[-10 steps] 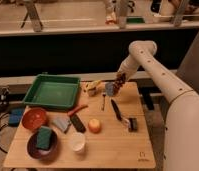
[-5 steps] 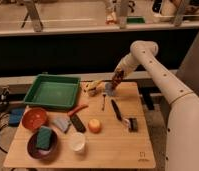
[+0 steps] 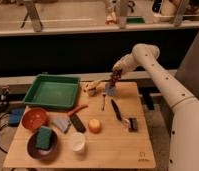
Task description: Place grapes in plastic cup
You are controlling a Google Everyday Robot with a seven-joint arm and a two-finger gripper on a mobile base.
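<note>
The grapes (image 3: 114, 80), a small dark reddish-purple bunch, hang from my gripper (image 3: 116, 74) at the back of the wooden table (image 3: 118, 150). The gripper is shut on their top end. The plastic cup (image 3: 110, 90), small and blue-grey, stands upright directly under the bunch. The lower end of the grapes is at about the cup's rim; I cannot tell whether it is inside. The white arm reaches in from the right.
A green tray (image 3: 53, 91) sits at the back left. A red bowl (image 3: 34, 118), a dark bowl with a green sponge (image 3: 42, 141), a white cup (image 3: 78, 142) and an orange fruit (image 3: 95, 125) fill the left and middle. A dark utensil (image 3: 115, 109) lies right of centre.
My gripper has moved a little to the left with the grapes, bringing the bunch over the plastic cup. Nothing else on the table has moved.
</note>
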